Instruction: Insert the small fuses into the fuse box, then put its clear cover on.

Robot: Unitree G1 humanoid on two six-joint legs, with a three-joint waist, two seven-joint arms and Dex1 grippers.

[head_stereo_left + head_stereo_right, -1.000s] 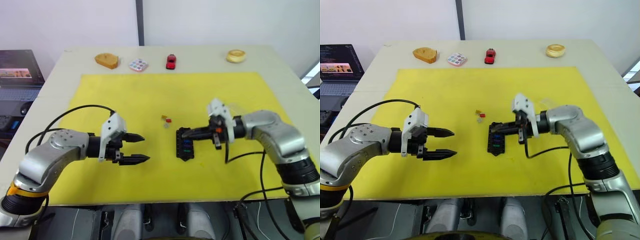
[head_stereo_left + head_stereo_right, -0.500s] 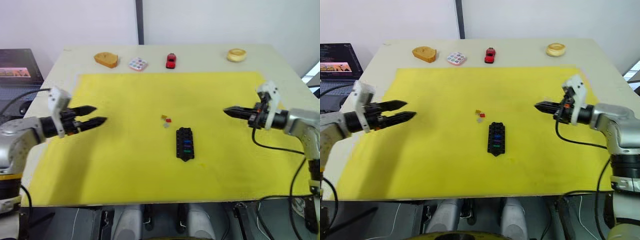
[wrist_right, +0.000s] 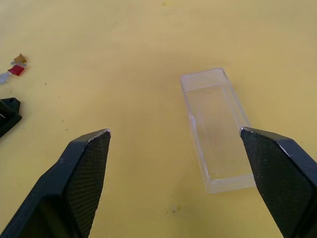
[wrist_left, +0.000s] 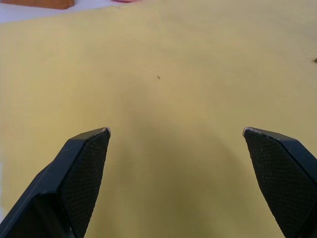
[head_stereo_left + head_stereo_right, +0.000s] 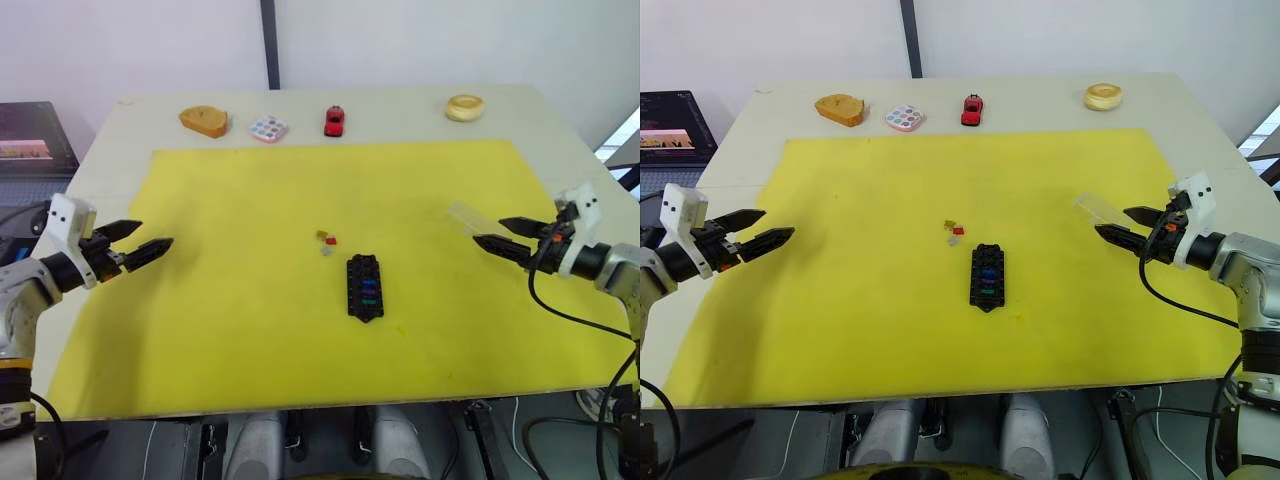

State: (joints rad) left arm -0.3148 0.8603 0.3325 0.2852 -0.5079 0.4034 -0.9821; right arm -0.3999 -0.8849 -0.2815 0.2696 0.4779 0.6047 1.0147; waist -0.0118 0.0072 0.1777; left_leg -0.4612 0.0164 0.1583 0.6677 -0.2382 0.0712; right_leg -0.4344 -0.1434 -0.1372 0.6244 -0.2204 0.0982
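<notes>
Fuse box (image 5: 365, 287) mid-mat; three loose fuses (image 5: 326, 240) just beyond it. Clear cover (image 3: 215, 128) well right, before right gripper (image 5: 499, 234). Left gripper (image 5: 139, 239) far left. Both spread, empty. Toy car (image 5: 333, 120) at far edge.

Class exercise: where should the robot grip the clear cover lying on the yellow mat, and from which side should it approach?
Grip the clear cover across its two long walls, near mid-length, coming down from above. It lies flat with its open side seemingly up, apart from other things, and is narrow enough to fit between the open right gripper, which is the nearer one. Its short ends sit too far apart.
</notes>
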